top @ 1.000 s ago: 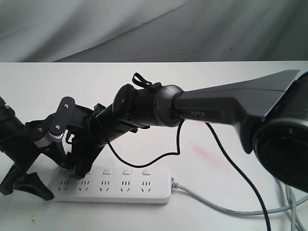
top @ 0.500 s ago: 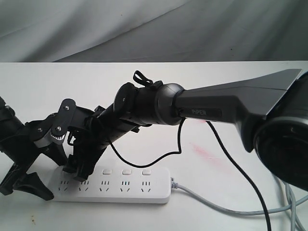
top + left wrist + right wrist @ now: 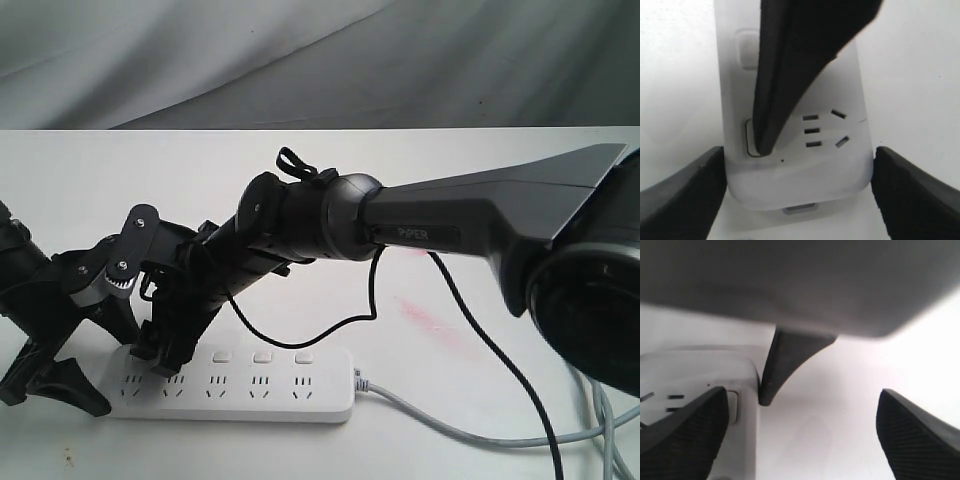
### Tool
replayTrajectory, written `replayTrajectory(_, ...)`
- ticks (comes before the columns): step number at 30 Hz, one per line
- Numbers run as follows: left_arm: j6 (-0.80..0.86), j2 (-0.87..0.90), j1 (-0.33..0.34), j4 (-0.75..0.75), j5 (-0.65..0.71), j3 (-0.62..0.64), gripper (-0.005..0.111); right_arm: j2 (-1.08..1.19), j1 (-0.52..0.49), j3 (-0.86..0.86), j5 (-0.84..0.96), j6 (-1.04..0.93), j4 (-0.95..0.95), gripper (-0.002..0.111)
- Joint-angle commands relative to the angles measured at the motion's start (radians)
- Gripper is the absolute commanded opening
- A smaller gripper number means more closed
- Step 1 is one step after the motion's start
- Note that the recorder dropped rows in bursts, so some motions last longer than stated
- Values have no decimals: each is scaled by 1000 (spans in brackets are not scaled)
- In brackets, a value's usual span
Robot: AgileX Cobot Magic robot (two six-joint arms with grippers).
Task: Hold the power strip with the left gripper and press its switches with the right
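Observation:
The white power strip (image 3: 280, 395) lies along the table's front edge, with its grey cord (image 3: 450, 430) running off to the right. My left gripper (image 3: 110, 372) straddles the strip's left end. In the left wrist view its fingers (image 3: 685, 195) rest against both long sides of the power strip (image 3: 790, 170). My right gripper (image 3: 165, 350) reaches across on the PIPER arm and stands open. One of its fingers (image 3: 790, 75) rests tip-down on the end switch (image 3: 747, 137); the other hangs over bare table. Three switches (image 3: 262, 357) show to the right; those at the left end are hidden.
The right arm's thin black cable (image 3: 370, 300) loops down just behind the strip. A faint pink stain (image 3: 430, 320) marks the white table at the right. Grey cloth (image 3: 300, 60) hangs behind the table. More grey cables (image 3: 610, 420) lie at the far right.
My right gripper has hardly moved. The left gripper and the strip have not moved.

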Motion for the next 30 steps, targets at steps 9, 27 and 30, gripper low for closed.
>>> replayTrajectory(9, 6, 1, -3, 3, 4, 3, 42, 37, 2, 16, -42, 49, -58, 75)
replayTrajectory(27, 6, 1, -3, 3, 4, 3, 42, 29, 8, 16, -31, 117, -123, 75)
replayTrajectory(30, 6, 1, -3, 3, 4, 3, 42, -13, -10, 16, -27, 116, -75, 75)
